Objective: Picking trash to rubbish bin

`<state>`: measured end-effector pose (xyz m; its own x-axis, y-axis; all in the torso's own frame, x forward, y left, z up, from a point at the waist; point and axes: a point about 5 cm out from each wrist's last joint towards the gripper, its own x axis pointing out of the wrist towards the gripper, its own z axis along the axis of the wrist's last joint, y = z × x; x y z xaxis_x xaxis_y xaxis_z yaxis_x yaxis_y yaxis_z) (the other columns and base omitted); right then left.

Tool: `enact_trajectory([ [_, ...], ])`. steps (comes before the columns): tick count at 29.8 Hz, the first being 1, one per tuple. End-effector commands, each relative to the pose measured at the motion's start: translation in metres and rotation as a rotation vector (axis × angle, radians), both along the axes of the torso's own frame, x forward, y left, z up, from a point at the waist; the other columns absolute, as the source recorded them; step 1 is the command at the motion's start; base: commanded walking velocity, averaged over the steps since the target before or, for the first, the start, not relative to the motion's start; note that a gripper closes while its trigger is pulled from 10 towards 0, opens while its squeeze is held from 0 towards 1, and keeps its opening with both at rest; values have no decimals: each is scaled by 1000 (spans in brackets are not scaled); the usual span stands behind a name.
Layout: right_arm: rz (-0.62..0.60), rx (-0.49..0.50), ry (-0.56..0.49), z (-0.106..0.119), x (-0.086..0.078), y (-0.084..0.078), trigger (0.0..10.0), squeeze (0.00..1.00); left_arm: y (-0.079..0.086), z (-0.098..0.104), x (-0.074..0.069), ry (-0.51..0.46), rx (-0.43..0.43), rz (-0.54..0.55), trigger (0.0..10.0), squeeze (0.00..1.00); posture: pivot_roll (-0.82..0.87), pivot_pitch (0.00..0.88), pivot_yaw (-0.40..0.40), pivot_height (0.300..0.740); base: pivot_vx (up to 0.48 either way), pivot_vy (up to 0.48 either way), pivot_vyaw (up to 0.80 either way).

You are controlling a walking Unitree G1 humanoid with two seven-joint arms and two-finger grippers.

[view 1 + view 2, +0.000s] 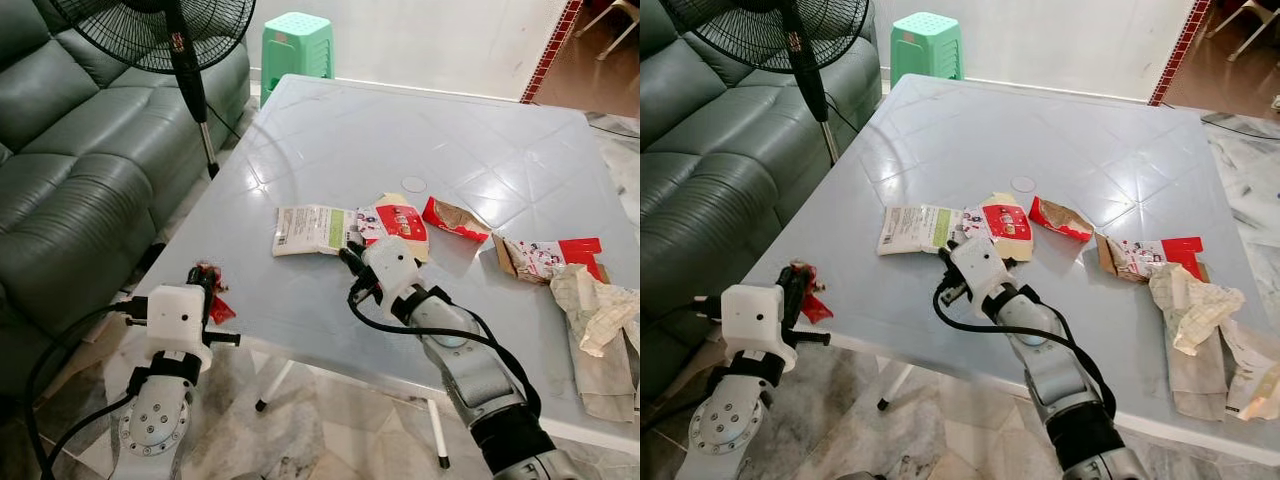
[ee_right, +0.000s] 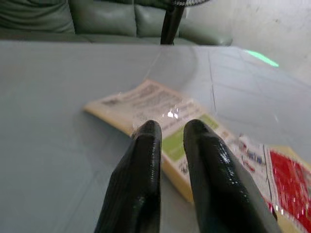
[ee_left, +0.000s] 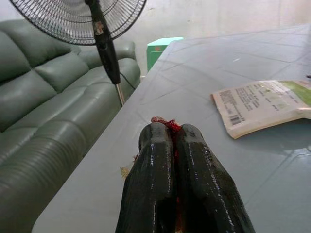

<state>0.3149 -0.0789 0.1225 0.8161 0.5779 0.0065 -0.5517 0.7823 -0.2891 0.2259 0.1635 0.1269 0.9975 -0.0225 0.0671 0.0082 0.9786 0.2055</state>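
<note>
Right gripper (image 2: 166,131), fingers slightly apart, tips over the flat packet (image 1: 312,230) on the table (image 1: 330,140); light, thin, floppy, best pinched at an edge. Left gripper (image 3: 171,133) clamped on red wrapper (image 1: 213,296), crinkly, light.

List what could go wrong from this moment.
The right gripper hovers with fingers slightly apart at the edge of the flat white and green packet; pinching such a thin packet might just push it across the table. The left gripper pinches the bunched-up red wrapper, which could slip out.
</note>
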Motion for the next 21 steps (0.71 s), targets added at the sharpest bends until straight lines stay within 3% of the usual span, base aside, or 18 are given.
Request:
enact_trajectory([
  [1,-6,-9,-19,1,2,1,10000,1000,-2,4,-2,-21,8,1,0,0,105,95,-52,740,0,0,0],
  [6,-2,-2,-23,0,6,8,10000,1000,-3,4,-1,-17,7,8,0,0,117,95,-55,740,0,0,0],
  [16,80,15,-31,2,8,43,10000,1000,-5,10,-1,-37,4,11,0,0,142,119,-74,740,0,0,0],
  [21,92,1,-22,-4,7,47,10000,980,-6,9,-3,-32,0,16,0,0,152,129,-75,740,0,0,0],
])
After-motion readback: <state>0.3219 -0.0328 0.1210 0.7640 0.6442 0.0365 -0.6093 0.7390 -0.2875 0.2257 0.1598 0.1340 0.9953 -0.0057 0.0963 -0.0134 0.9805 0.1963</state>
